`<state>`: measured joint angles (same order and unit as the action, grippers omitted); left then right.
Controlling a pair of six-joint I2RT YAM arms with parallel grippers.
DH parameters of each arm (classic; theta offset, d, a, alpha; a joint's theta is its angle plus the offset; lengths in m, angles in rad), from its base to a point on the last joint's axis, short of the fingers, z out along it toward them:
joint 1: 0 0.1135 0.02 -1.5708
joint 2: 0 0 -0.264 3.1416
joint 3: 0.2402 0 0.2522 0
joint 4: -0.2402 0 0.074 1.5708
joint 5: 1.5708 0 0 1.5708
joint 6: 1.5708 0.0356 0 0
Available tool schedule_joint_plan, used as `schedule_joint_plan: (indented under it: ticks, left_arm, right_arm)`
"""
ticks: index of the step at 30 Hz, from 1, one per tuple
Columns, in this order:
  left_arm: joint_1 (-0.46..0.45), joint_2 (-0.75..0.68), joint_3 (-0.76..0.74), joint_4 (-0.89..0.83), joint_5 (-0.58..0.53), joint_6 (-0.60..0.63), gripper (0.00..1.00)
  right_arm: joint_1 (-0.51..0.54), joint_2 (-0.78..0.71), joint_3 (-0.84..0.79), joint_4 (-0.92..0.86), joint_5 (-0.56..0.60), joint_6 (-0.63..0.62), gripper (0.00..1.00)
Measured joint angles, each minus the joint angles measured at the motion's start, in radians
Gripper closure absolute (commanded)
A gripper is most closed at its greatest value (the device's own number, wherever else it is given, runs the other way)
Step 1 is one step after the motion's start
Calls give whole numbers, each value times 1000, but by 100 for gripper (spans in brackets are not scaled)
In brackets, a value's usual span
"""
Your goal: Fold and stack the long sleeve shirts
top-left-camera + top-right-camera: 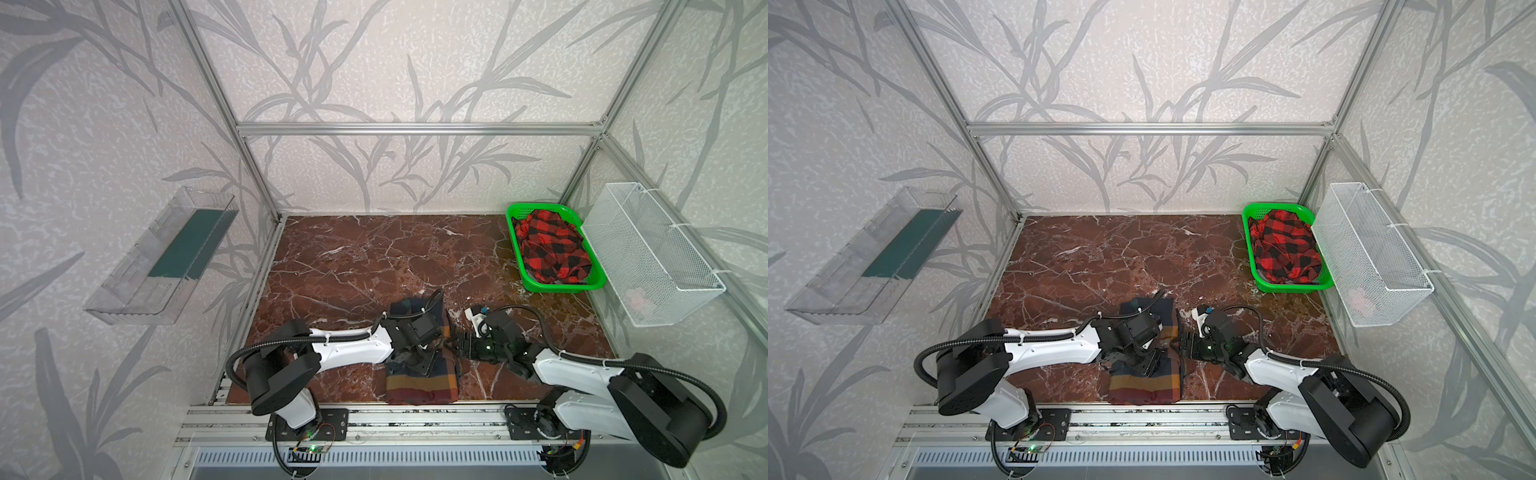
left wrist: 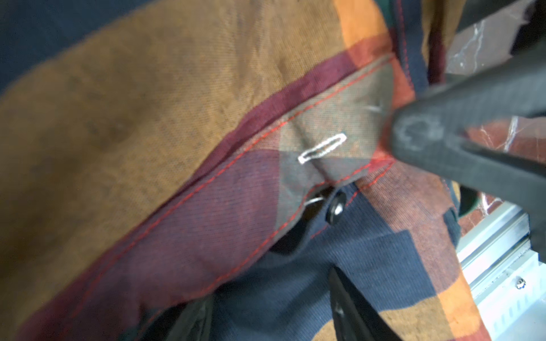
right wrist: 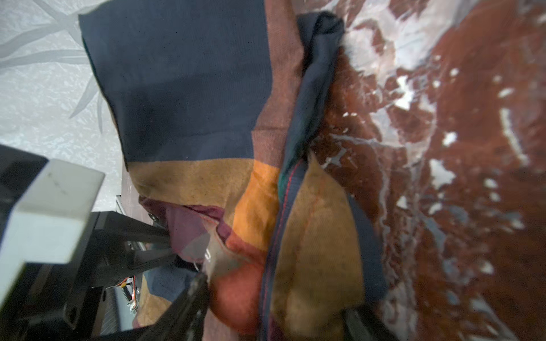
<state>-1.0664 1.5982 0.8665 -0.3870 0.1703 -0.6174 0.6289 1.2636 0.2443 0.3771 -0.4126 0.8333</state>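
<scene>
Lying at the near edge of the red-brown marble tabletop (image 1: 353,257), the folded block-plaid shirt (image 1: 419,386) has the left gripper open over it near its button placket. The right gripper (image 3: 277,301) is held wide apart across the shirt's side fold. At the far right, the red-and-black check shirt (image 1: 552,249) is heaped in the green basket (image 1: 515,216). The cell is enclosed by leaf-patterned walls (image 1: 374,62).

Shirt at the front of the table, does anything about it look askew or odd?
Yes. The shirt is untidy: in the right wrist view a navy roll of cloth bulges past its edge onto the table, and in the left wrist view its placket gapes, buttonhole empty beside the button.
</scene>
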Motion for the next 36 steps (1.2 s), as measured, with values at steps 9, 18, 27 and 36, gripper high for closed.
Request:
schedule_joint_plan:
  ticks: [9, 18, 27, 36]
  left_arm:
    - [-6, 0, 0, -1, -2, -5, 37]
    - [-12, -30, 39, -74, -4, -1, 35]
    - [6, -295, 230, -260, -128, 36, 32]
    - [129, -502, 264, -345, -173, 53, 32]
  right_arm:
    - [27, 22, -8, 19, 33, 27, 76]
    - [37, -75, 3, -138, 105, -3, 100]
    - [-37, -343, 107, -483, 220, -103, 100]
    - [-129, -439, 497, -976, 384, -355, 100]
